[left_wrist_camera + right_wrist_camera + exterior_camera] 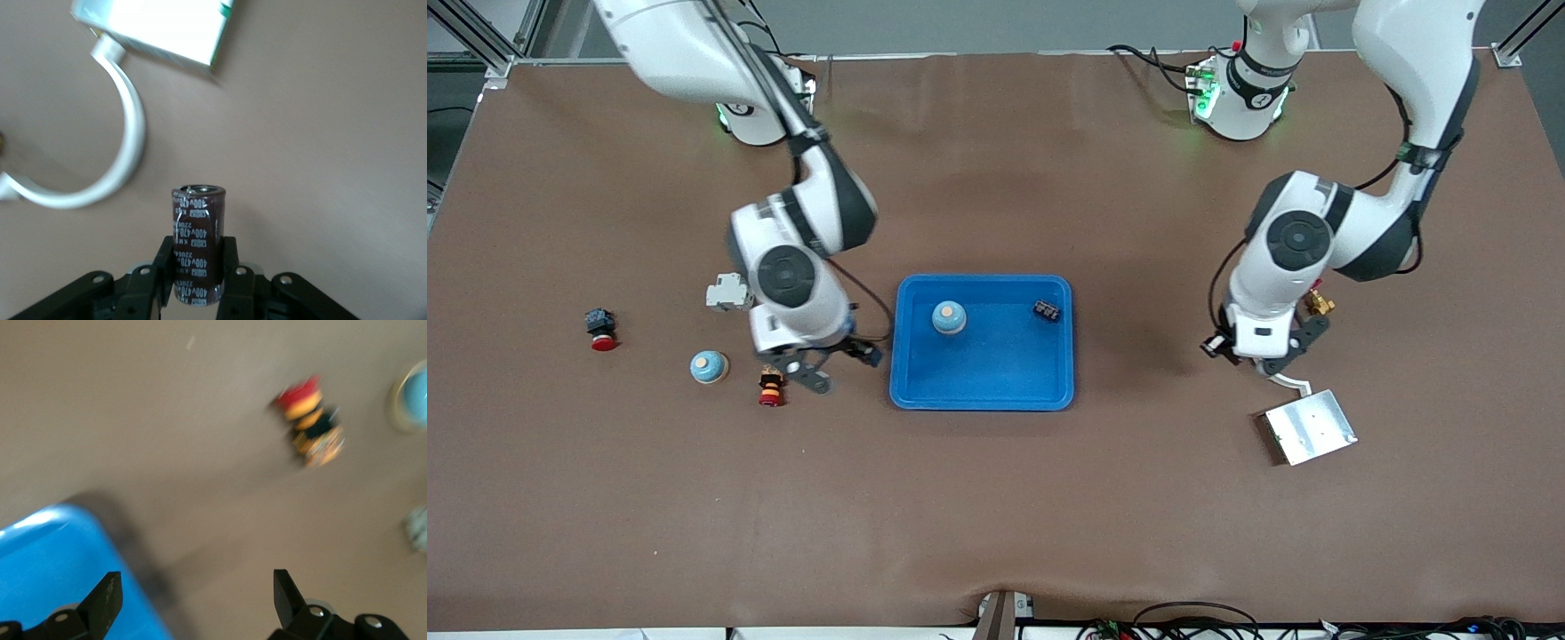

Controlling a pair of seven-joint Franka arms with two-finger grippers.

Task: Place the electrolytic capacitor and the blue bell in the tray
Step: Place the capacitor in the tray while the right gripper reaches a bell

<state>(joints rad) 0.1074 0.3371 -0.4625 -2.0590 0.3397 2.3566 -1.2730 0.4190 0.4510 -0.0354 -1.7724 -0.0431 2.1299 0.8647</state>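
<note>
The blue tray (983,387) lies mid-table. In it are a blue bell (949,317) and a small black part (1047,310). A second blue bell (709,366) sits on the table toward the right arm's end and also shows in the right wrist view (413,403). My left gripper (198,273) is shut on a dark brown electrolytic capacitor (198,243), held above the table beside the silver plate (1307,427). In the front view my left gripper (1263,360) hides the capacitor. My right gripper (840,367) is open and empty, just off the tray's edge (60,573). Its fingertips (110,587) stand wide apart.
A red, yellow and black push button (771,388) stands by my right gripper and also shows in the right wrist view (310,420). A grey breaker (727,292) and a red button (601,329) lie toward the right arm's end. A white curved strip (127,133) and a brass part (1319,304) lie near the silver plate (160,27).
</note>
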